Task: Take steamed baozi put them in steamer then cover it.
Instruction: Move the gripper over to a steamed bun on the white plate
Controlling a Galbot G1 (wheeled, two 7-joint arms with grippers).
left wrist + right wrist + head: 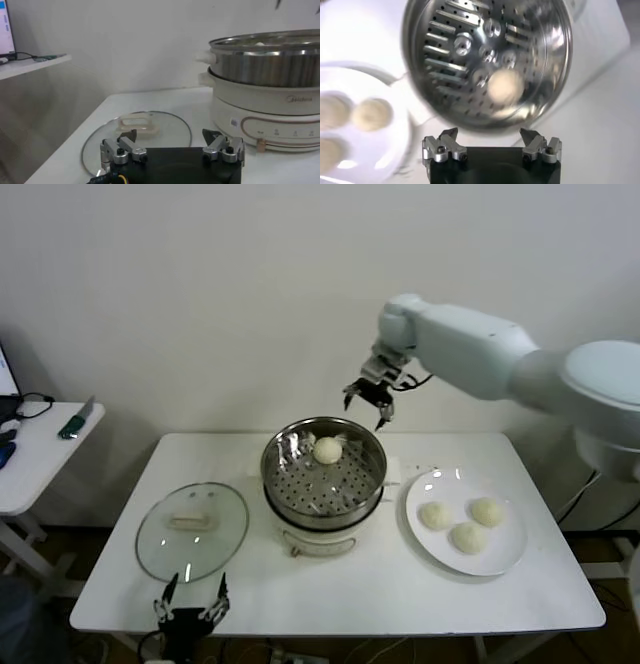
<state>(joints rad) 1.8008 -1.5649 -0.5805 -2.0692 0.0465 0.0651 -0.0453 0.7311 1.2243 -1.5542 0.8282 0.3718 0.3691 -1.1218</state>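
Right hand [368,402]: fingers apart, empty, raised above the steamer [372,467] rim at 1 o'clock. One baozi [327,449] lies on the perforated floor; three baozi [462,523] rest on the plate [505,557] at the steamer's 3 o'clock. Cover [192,530] lies flat on the surface [400,584] at 9 o'clock. Left hand [190,605]: fingers apart, empty, at the cover's 6 o'clock.
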